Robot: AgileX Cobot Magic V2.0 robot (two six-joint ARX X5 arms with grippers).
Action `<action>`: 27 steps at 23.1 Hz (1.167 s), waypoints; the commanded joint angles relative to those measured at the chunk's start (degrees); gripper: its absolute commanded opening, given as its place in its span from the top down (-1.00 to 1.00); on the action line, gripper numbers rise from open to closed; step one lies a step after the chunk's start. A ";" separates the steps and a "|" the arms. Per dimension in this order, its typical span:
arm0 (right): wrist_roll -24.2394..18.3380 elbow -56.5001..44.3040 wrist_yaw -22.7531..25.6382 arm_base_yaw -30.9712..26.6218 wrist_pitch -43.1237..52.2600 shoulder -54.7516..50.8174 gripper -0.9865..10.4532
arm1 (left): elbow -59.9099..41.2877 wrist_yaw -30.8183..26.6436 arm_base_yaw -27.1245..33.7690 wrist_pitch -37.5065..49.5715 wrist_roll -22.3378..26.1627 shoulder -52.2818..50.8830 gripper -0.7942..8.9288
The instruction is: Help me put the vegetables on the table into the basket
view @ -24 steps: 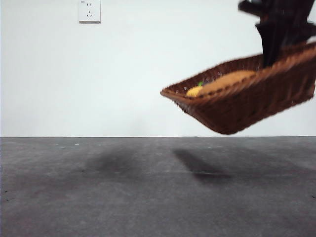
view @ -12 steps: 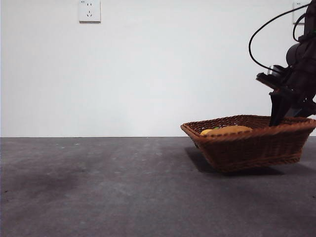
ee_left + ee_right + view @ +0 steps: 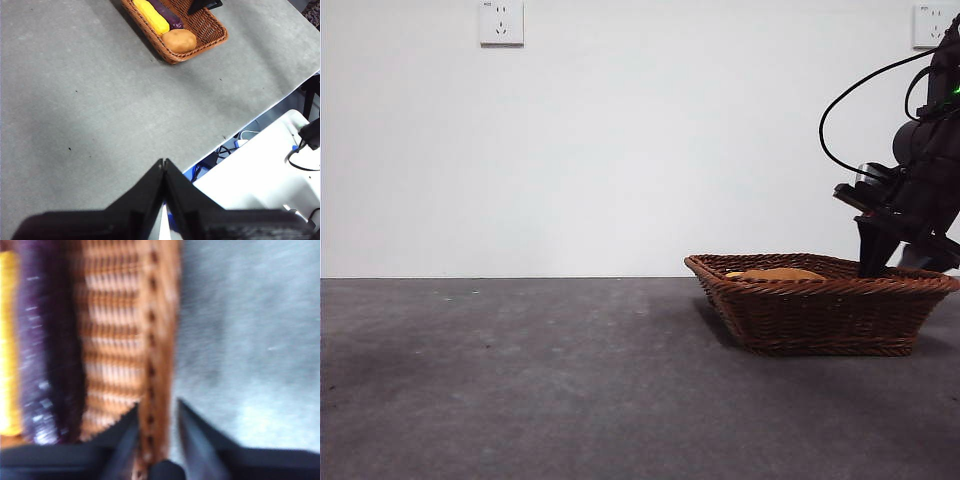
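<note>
While the left tool hangs well away over the table with its jaws pressed together, the dark brown woven basket sits flat on the table's right side. Inside lie the yellow corn cob, the dark purple eggplant and the round orange-brown potato. The right tool is letting go of the basket's braided rim.

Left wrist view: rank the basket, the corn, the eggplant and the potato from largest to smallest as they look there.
1. Basket, by far the largest; it holds the other three.
2. Corn, a long cob cut off by the picture's edge.
3. Potato and eggplant: unsure, since the eggplant is partly hidden and cropped.
</note>
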 commanded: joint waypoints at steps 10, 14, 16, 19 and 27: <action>1.18 -0.33 9.44 0.00 -13.46 -34.49 0.55 | -0.31 -1.97 -0.17 0.15 2.54 -0.17 0.84; 2.56 -0.33 17.00 0.00 -20.26 -55.39 0.86 | -0.28 -1.81 -0.15 0.20 2.51 0.72 0.84; 2.54 -0.33 17.84 0.00 -23.23 -64.00 0.86 | -0.28 -1.81 -0.17 0.20 2.51 1.51 0.84; 2.34 -0.28 17.97 0.00 -26.01 -73.85 0.86 | -0.28 -1.81 -0.15 0.20 2.51 3.28 0.84; 2.34 -0.22 17.94 0.00 -26.01 -80.28 0.86 | -0.28 -1.81 -0.15 0.22 2.51 12.74 0.84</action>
